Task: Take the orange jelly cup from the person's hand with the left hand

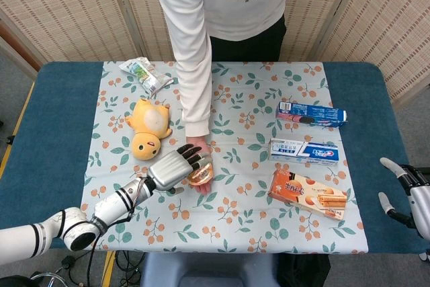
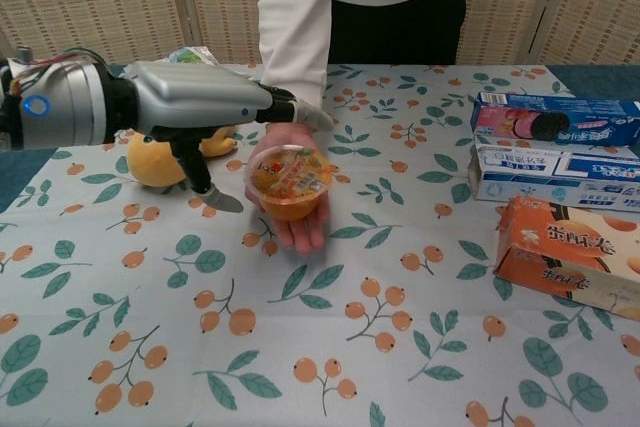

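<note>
The left hand (image 2: 215, 107) is hovering with fingers apart beside the orange jelly cup (image 2: 288, 181), which is resting ungrasped on the person's hand (image 2: 290, 202).

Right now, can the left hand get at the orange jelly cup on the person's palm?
Probably yes: the left hand is beside the orange jelly cup, fingers apart, and nothing lies between them.

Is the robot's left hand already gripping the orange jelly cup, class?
No. In the chest view the left hand hovers open beside the orange jelly cup, which rests on the person's palm.
</note>
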Available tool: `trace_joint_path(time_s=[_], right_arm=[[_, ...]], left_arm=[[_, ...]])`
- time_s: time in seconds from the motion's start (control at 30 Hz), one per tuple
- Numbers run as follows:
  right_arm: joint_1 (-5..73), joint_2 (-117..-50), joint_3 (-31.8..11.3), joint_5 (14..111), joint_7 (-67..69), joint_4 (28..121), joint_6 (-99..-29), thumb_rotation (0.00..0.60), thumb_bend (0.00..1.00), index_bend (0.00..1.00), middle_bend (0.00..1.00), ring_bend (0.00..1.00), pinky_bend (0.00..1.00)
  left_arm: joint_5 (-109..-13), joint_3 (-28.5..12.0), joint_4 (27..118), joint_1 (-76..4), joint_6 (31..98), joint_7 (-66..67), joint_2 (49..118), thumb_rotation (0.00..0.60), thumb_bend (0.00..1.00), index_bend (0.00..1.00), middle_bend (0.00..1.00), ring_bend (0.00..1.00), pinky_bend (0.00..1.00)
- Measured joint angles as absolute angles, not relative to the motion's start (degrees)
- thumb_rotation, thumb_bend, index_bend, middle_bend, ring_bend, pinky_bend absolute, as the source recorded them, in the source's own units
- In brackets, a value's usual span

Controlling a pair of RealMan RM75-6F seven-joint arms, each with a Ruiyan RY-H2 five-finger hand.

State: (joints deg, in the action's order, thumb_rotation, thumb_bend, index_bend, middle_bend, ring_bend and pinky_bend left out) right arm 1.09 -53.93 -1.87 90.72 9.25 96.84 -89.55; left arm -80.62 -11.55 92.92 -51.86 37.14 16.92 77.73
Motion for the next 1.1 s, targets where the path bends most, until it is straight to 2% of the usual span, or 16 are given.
trace_joint_path(time_s=[0.43,0.53,0.63,0.7,0.8,0.9,1.1], right_arm=[[0.6,-53.9,-1.8,90.4,9.9,96.2,-89.7,0.6,0.38,0.17,0.27,0.21,0.41],[0.5,-53.9,-1.8,90.3,10.0,96.1,-89.8,0.6,0.38,0.17,0.27,0.21,0.41],[0.5,-53.9,-1.7,90.4,10.0,96.1,-89.8,0.6,0.38,0.17,0.27,0.21,0.41],[0.4,-53.9,-1.7,90.3,10.0,96.1,-89.8,0.6,0.38,0.17,0.27,0.21,0.41],[0.3,-53.9,-1.7,90.2,10.0,96.1,-89.7,0.6,0.38,0.17,0.27,0.21,0.41],[0.4,-54.0,-1.8,90.3,10.0,96.1,-89.7,0.6,0.38,0.17,0.27,0.21,0.41],[0.6,-54.0,-1.9,90.6,10.0,96.3,-89.7,0.6,0.38,0.17,0.27,0.21,0.41]], left_arm=[[-73.0,-10.0,87.5,-56.9,36.2,24.0,84.0,0.6,0.21,0.0,0.0,0.0,0.1],[-72.3,-9.6,86.4,-57.2,37.0,24.4,85.3,0.6,0.21,0.04,0.0,0.04,0.21],[-71.9,-9.2,85.1,-57.5,37.7,24.2,86.3,0.6,0.21,0.13,0.03,0.13,0.34],[-72.2,-9.2,84.7,-57.5,38.5,23.3,86.7,0.6,0.21,0.23,0.12,0.23,0.47],[-73.5,-8.8,84.0,-57.1,40.1,21.5,87.1,0.6,0.21,0.33,0.25,0.36,0.59],[-75.2,-8.5,83.4,-56.7,41.9,19.7,87.2,0.6,0.21,0.4,0.33,0.44,0.66],[-78.8,-7.6,83.9,-54.4,47.1,15.9,85.4,0.6,0.21,0.41,0.37,0.46,0.66]])
